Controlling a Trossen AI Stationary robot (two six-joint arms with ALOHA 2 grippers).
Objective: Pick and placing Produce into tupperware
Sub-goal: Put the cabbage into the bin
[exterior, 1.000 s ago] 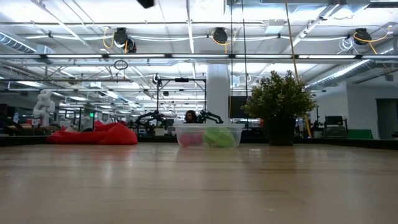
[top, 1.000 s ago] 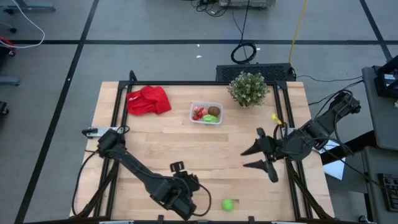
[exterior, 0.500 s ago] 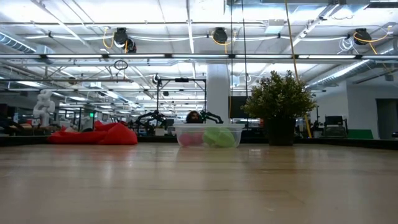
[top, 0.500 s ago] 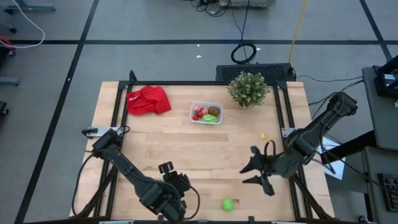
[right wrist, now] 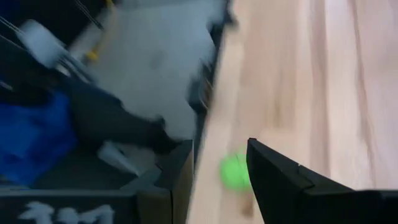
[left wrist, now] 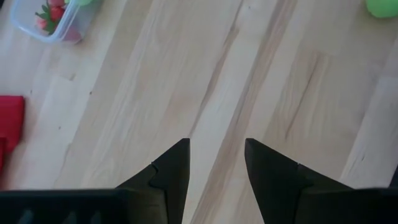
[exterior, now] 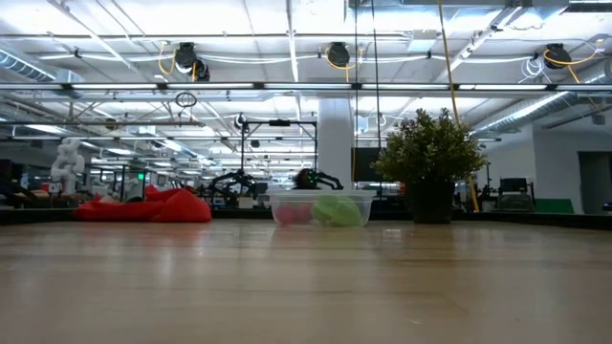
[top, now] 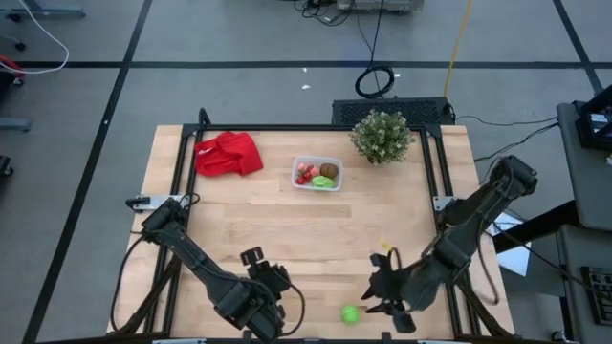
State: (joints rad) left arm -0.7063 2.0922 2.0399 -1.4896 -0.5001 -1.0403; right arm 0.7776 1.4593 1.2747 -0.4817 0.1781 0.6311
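The clear tupperware [top: 316,173] stands on its base at the far middle of the table and holds red strawberry pieces, a brown oval and a green piece. It also shows in the low view [exterior: 320,207] and the left wrist view [left wrist: 53,22]. One bright green piece [top: 351,313] lies on the table close to the near edge. My right gripper [top: 369,299] is open just to the right of it. In the right wrist view the green piece [right wrist: 234,172] sits ahead between the open fingers [right wrist: 217,163], untouched. My left gripper [top: 273,278] hovers open over bare wood at the near left [left wrist: 214,155].
A crumpled red cloth [top: 228,153] lies at the far left. A potted plant [top: 382,136] stands at the far right, beside the tupperware. The table's near edge [top: 316,334] runs just past the green piece. Bare wood spans the middle of the table.
My right arm has swung from the table's right side toward the near edge and leftward, bringing its open gripper up beside the green piece. My left gripper has drawn back a little toward the left. The produce and the tupperware have stayed where they were.
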